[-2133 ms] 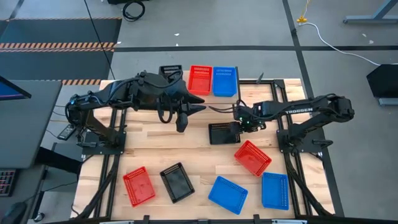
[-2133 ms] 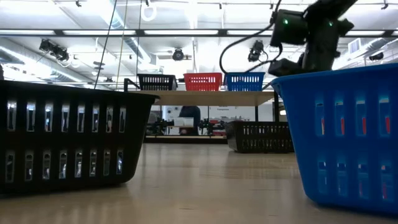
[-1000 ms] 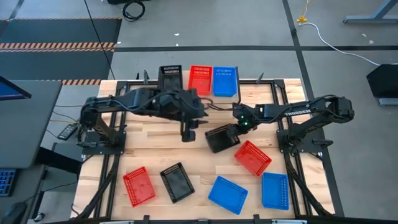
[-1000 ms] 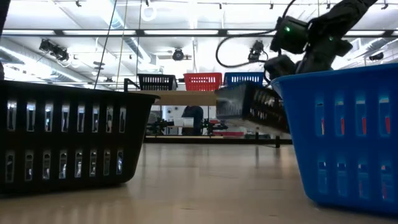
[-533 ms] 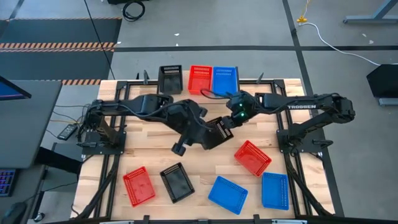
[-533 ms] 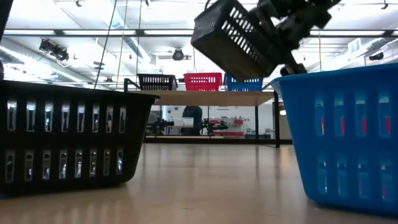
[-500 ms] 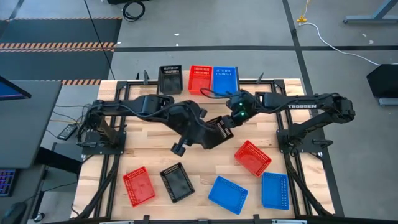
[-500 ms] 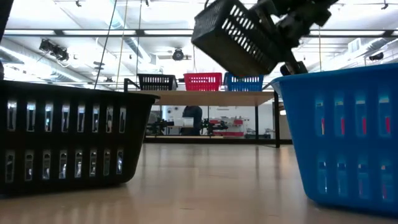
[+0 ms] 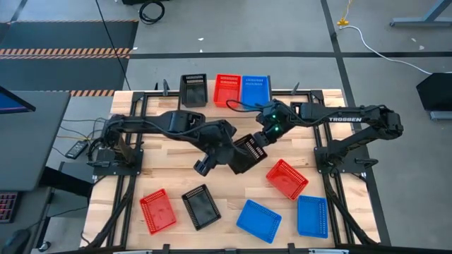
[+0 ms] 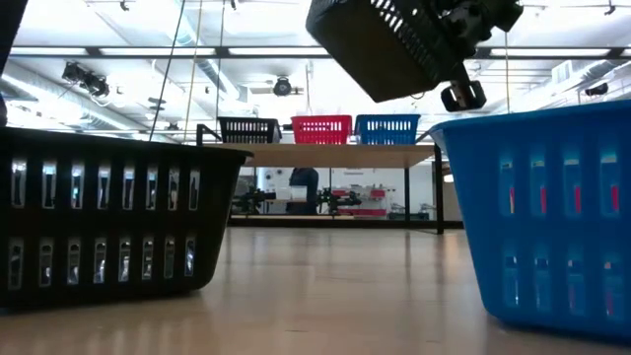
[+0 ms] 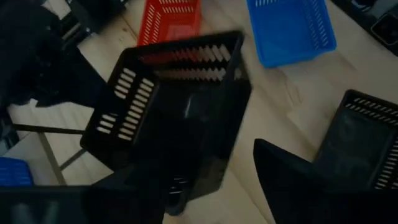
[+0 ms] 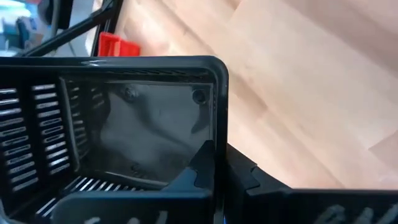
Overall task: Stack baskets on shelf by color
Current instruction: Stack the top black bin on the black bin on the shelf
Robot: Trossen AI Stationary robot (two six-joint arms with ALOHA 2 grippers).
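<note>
1. Carrying step: the carried black basket (image 9: 246, 155) hangs tilted in the air over the worktop's centre. The right gripper (image 9: 260, 139) is pinched tight on its wall near one corner.
2. The left gripper (image 11: 208, 186) is partly open and empty, just beside that basket on its left side. My read: either take a proper handover or pull clear, because parked there it blocks the route.
3. The target is the shelf (image 10: 335, 155) at the worktop's far edge. The shelf's black basket (image 9: 193, 88) sits at its left end, the shelf's red basket (image 9: 227, 88) in the middle, and the shelf's blue basket (image 9: 255, 90) at the right end.
4. Level the load first and match its long side to the shelf's black basket. Then come in from above and nest it straight down.
5. Risk: a corner pinch lets the basket swing, so a skewed drop may catch a rim or nudge the red neighbour. Let go only once it is seated.
</note>
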